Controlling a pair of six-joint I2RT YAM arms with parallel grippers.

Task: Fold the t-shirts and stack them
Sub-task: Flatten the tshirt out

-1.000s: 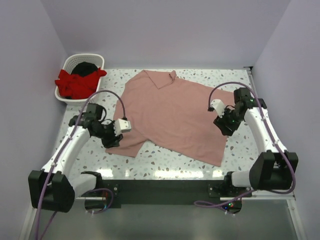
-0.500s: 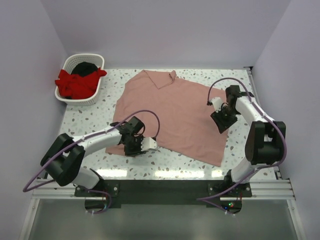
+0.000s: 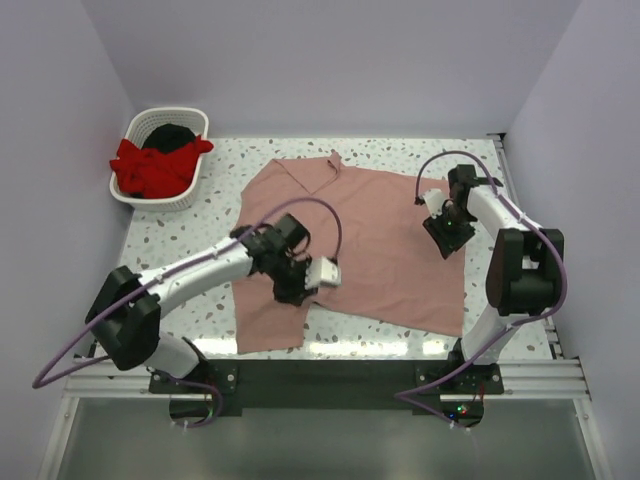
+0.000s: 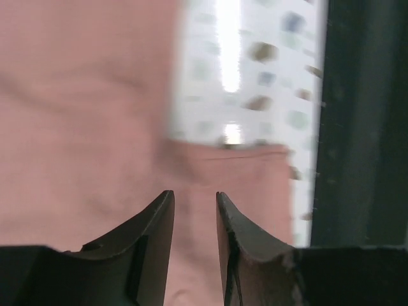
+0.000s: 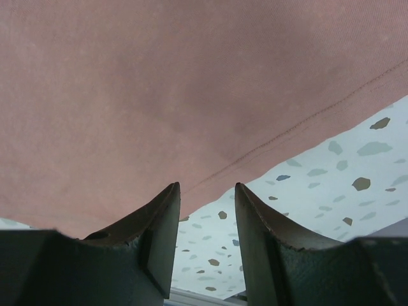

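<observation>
The salmon-pink t-shirt [image 3: 370, 240] lies spread flat across the table, with a flap reaching the front edge at the left. My left gripper [image 3: 294, 291] is low over its lower-left part. In the left wrist view the jaws [image 4: 194, 194] stand a little apart, with flat pink cloth [image 4: 83, 95] showing between them. My right gripper [image 3: 444, 238] is at the shirt's right edge. Its jaws [image 5: 206, 186] are apart, with bare table between them and the hem [image 5: 159, 76] just beyond. The red t-shirt [image 3: 155, 167] and the black t-shirt [image 3: 172, 134] lie bunched in the basket.
The white slatted basket [image 3: 150, 198] stands at the back left corner. Purple walls enclose the left, back and right sides. The black mounting rail [image 3: 320, 375] runs along the front edge, and also shows in the left wrist view [image 4: 363, 127]. Speckled table [image 5: 331, 166] shows right of the shirt.
My left gripper has moved right, onto the shirt. The shirt has shifted and turned, and a flap now hangs toward the front edge at the left. My right gripper has moved slightly back.
</observation>
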